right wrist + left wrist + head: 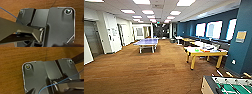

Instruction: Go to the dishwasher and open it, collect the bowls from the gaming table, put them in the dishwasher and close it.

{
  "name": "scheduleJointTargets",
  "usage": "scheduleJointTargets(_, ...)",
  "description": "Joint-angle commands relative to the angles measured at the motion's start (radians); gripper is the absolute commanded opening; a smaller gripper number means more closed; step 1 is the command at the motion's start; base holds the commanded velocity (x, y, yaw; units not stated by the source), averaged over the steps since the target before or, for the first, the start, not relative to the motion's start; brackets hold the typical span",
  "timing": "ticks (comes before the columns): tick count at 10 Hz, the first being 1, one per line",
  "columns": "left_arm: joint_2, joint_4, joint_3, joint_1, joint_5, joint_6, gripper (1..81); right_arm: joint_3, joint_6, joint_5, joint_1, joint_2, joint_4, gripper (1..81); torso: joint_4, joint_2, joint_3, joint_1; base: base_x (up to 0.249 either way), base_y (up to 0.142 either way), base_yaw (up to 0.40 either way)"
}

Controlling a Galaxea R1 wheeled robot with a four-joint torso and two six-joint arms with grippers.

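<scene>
A blue table-tennis table (146, 42) stood well down the room on the brown wood-look floor (141, 72). A table-football table (229, 86) with a green field sat in the near right corner. Bright windows (214, 29) lined the dark teal wall (244, 42) on the right, which carried a pale notice (241, 36). Rectangular ceiling lights (148, 11) glowed overhead. White walls and doorways (111, 32) ran along the left.
</scene>
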Motion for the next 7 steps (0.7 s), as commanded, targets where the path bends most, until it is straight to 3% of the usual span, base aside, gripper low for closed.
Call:
scheduleJointTargets(1, -0.011, 0.001, 0.001, -0.068, 0.038, 0.001, 81.1, 0.005, -0.001, -0.042, 0.060, -0.002, -0.004, 81.1, 0.000, 0.000, 0.000, 0.000, 0.079, 0.062, 0.000)
scheduleJointTargets(7, -0.009, 0.001, 0.001, -0.066, 0.038, 0.001, 81.1, 0.005, -0.002, -0.042, 0.060, -0.002, -0.004, 81.1, 0.000, 0.000, 0.000, -0.001, 0.079, 0.067, 0.000)
